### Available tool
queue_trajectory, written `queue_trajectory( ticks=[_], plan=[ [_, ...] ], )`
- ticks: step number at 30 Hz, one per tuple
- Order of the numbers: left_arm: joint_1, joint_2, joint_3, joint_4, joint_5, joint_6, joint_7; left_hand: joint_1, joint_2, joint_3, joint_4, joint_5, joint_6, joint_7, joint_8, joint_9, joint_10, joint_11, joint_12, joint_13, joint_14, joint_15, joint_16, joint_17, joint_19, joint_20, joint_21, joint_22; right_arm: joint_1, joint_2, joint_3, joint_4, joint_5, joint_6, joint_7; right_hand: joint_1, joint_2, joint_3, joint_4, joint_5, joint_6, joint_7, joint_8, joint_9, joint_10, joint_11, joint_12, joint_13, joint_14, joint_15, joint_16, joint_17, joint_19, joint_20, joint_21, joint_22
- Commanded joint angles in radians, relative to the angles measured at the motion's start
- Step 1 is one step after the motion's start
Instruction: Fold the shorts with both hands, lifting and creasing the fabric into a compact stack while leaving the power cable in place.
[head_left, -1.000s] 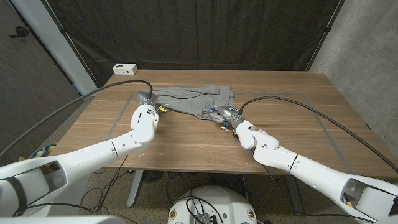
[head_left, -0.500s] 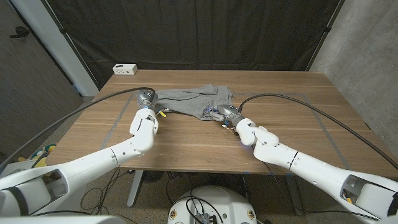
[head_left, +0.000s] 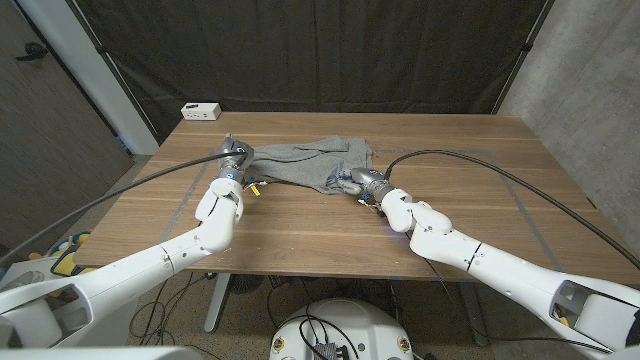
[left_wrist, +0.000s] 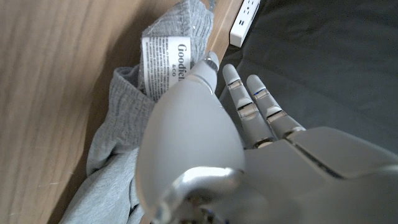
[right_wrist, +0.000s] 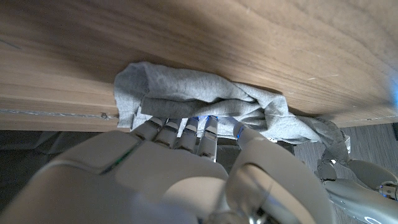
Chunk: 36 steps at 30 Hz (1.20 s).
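Left robot hand (head_left: 235, 157) higher, right robot hand (head_left: 362, 181) unmoved, both gripping the gray shorts' (head_left: 310, 160) near corners

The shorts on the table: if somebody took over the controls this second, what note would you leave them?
Left robot hand: at the shorts' left end, by the label; fingers look straight, and a grip cannot be confirmed.
Right robot hand: at the near right corner, fingers curled into bunched fabric, apparently gripping it.
Shorts: grey, rumpled, spread across the table's far middle.
Power strip: white, at the far left corner, apart from the shorts.
Done: both hands brought to the shorts' two ends.
Left: lift, fold and crease into a compact stack; leave the power strip alone.
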Motion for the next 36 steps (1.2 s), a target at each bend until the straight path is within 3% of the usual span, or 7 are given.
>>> queue_trajectory(
  ticks=[1,3,8,13,19,26,36],
  plan=[
    [0.043,0.031,-0.077,-0.067,-0.001,-0.082,-0.008,-0.028,-0.028,-0.002,0.014,-0.005,-0.103,-0.015,-0.038,-0.013,-0.033,0.006,-0.012,0.017,-0.02,-0.153,-0.03,-0.006,0.012,-0.009,0.04,0.005,0.0,-0.002,-0.004,-0.003,-0.01,-0.004,0.006,-0.009,-0.003,0.007,0.002,-0.002,0.009,-0.002,-0.004,0.002,0.01,0.004,0.001,0.001,0.01,-0.084,-0.001,0.005,0.029,0.021,0.005,0.002],
    [0.058,0.026,-0.102,-0.095,-0.036,-0.079,-0.026,-0.116,-0.038,0.003,0.037,-0.009,-0.191,-0.044,-0.075,-0.024,-0.113,0.003,-0.051,0.023,-0.048,-0.144,-0.074,-0.025,-0.005,0.006,0.059,0.001,-0.002,-0.001,0.0,0.0,-0.004,0.004,0.002,-0.01,-0.003,0.008,0.002,-0.002,0.01,-0.002,-0.005,0.002,0.008,0.004,-0.001,0.001,0.011,-0.084,-0.002,0.005,0.029,0.022,0.004,0.002],
    [0.081,0.019,-0.166,-0.166,-0.15,-0.087,-0.138,-0.397,-0.051,0.008,0.117,-0.015,-0.314,0.005,-0.134,-0.034,-0.219,0.009,-0.108,0.04,-0.118,-0.127,-0.108,-0.032,-0.102,0.063,0.071,-0.008,0.001,0.002,-0.002,-0.001,-0.012,0.007,-0.001,-0.011,-0.005,0.011,0.002,-0.002,0.008,-0.003,-0.009,0.003,0.007,0.006,-0.003,0.001,0.01,-0.084,-0.005,0.005,0.029,0.021,0.004,0.002],
    [0.089,0.011,-0.219,-0.221,-0.284,-0.082,-0.249,-0.52,-0.056,0.004,0.157,-0.013,-0.371,0.023,-0.166,-0.034,-0.244,0.036,-0.112,0.046,-0.155,-0.114,-0.107,-0.03,-0.154,0.089,0.071,-0.006,-0.003,0.0,0.001,-0.002,-0.015,0.013,-0.01,-0.013,-0.006,0.013,0.003,-0.003,0.005,-0.003,-0.012,0.003,0.008,0.006,-0.004,0.001,0.01,-0.084,-0.006,0.005,0.03,0.021,0.004,0.002],
    [0.064,0.0,-0.199,-0.238,-0.294,-0.049,-0.352,-0.801,-0.181,-0.119,0.263,0.029,-0.328,0.055,-0.165,-0.032,-0.174,0.064,-0.076,0.061,-0.115,-0.106,-0.075,-0.022,-0.18,0.106,0.084,-0.005,-0.004,0.001,0.004,-0.005,-0.01,0.007,-0.002,-0.013,-0.006,0.015,0.002,-0.003,0.003,-0.005,-0.015,0.003,0.008,0.004,-0.006,0.002,0.011,-0.084,-0.007,0.005,0.033,0.021,0.004,0.002],
    [0.0,-0.016,-0.118,-0.225,-0.125,-0.045,-0.554,-0.901,-0.271,-0.201,0.291,0.062,-0.392,0.077,-0.191,-0.026,-0.198,0.076,-0.075,0.08,-0.129,-0.091,-0.081,-0.016,-0.201,0.133,0.08,-0.005,-0.015,-0.001,0.013,0.0,-0.006,0.034,-0.033,-0.014,-0.007,0.019,0.001,-0.004,0.001,-0.006,-0.018,0.003,0.009,0.005,-0.008,0.002,0.011,-0.085,-0.009,0.004,0.035,0.02,0.004,0.002],
    [-0.018,-0.055,-0.095,-0.179,0.029,-0.119,-0.661,-0.885,-0.307,-0.237,0.27,0.092,-0.496,0.07,-0.218,-0.021,-0.273,0.07,-0.096,0.092,-0.175,-0.084,-0.098,-0.016,-0.222,0.146,0.074,-0.006,-0.025,-0.007,0.026,0.0,0.002,0.052,-0.048,-0.015,-0.008,0.024,0.0,-0.004,0.004,-0.005,-0.02,0.003,0.01,0.004,-0.011,0.002,0.017,-0.086,-0.01,0.004,0.038,0.018,0.004,0.002]
  ],
)
